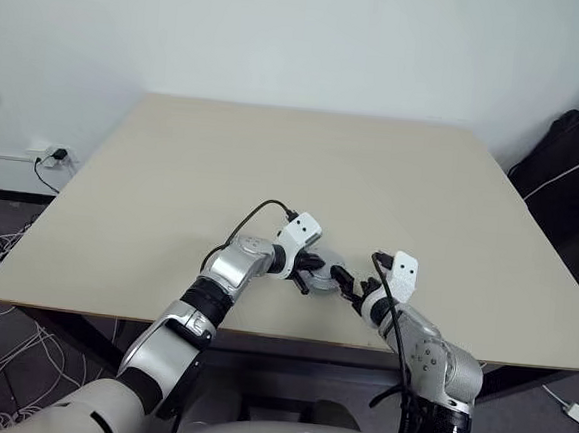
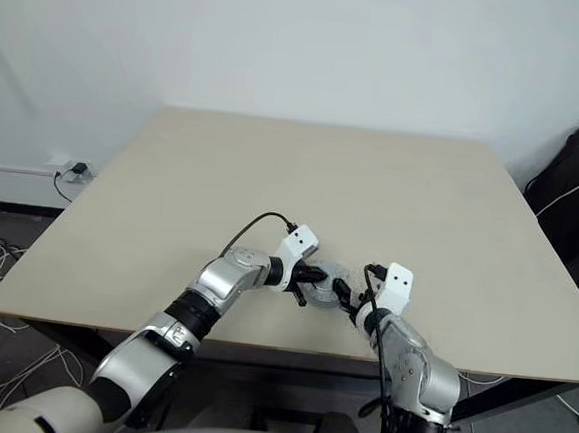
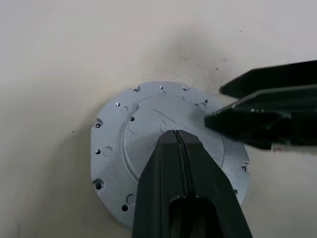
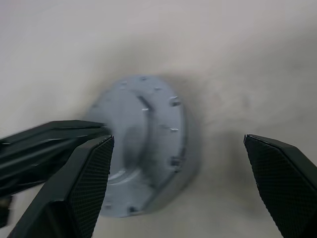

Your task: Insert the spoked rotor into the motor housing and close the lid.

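A round silver lid [image 3: 163, 148] with small holes around its rim is seen lying flat near the front edge of the beige table [image 1: 303, 167], covering what sits beneath it; whether the motor housing and the spoked rotor are underneath cannot be told. The left gripper [image 3: 177, 135] is pressed together, its two black fingers closed with nothing between them, and its tip is laid on the raised centre of the lid. The right gripper [image 4: 178, 144] is held wide apart, its textured fingers [image 4: 91, 183] spread with one over the lid and the other clear of it, nothing being clamped. From the head views, both grippers are met over the lid [image 1: 325, 270], the left arm reaching in from the left and the right arm from the near right.
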`<state>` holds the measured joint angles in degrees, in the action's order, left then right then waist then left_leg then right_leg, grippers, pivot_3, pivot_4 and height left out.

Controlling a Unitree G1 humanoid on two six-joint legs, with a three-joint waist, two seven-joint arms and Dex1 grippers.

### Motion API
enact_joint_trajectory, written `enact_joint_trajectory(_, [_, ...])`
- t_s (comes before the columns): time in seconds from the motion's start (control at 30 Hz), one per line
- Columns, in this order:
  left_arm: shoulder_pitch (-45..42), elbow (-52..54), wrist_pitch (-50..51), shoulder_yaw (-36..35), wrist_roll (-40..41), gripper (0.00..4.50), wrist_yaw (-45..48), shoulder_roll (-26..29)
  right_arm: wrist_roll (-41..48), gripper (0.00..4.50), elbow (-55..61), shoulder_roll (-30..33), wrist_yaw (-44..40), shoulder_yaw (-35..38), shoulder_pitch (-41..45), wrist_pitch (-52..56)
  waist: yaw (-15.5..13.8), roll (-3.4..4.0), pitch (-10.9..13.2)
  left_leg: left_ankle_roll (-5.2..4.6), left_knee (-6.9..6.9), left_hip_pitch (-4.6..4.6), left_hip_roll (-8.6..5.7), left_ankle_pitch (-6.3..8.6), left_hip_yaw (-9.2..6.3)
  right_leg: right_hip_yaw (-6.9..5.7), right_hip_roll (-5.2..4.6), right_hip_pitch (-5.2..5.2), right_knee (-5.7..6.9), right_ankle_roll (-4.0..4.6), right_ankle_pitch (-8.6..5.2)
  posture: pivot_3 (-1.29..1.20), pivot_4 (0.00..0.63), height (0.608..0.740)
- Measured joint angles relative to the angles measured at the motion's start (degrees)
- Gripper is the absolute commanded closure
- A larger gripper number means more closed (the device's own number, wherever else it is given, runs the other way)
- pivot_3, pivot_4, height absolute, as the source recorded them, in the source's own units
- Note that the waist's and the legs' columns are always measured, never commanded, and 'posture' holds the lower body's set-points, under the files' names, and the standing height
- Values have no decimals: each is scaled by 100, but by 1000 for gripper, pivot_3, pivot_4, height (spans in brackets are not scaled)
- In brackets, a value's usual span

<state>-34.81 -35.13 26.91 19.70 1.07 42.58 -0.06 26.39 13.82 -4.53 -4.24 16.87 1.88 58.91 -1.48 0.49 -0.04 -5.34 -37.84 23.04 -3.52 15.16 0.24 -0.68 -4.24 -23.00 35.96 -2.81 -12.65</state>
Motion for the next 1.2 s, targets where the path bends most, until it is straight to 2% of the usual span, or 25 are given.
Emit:
enact_joint_trajectory(0.33, [49,83,13,-8,1,4500,-2,52,445,26,-749,-13,265,269,360,-314,37,4,0,0,1,0,0,0,1,0,0,-1,0,-1,0,0,0,740])
enact_joint_trajectory(0.77, [366,552,125,-137,15,4500,-6,324,2329,26,-1461,-104,809,1270,646,-18,107,30,-16,0,6,-2,0,0,1,3,-1,1,0,0,1,0,0,740])
enact_joint_trajectory(0.9, [450,668,141,-191,36,4500,-6,407,2783,26,-1618,-108,867,1290,654,169,150,36,-19,-1,7,-2,0,0,1,3,-1,1,0,0,1,0,0,740])
enact_joint_trajectory(1.2, [501,769,254,-268,56,4500,-32,478,3168,26,-1839,-108,938,1279,654,253,222,37,-20,-1,7,-3,1,0,1,4,-1,2,0,-1,1,0,0,740])
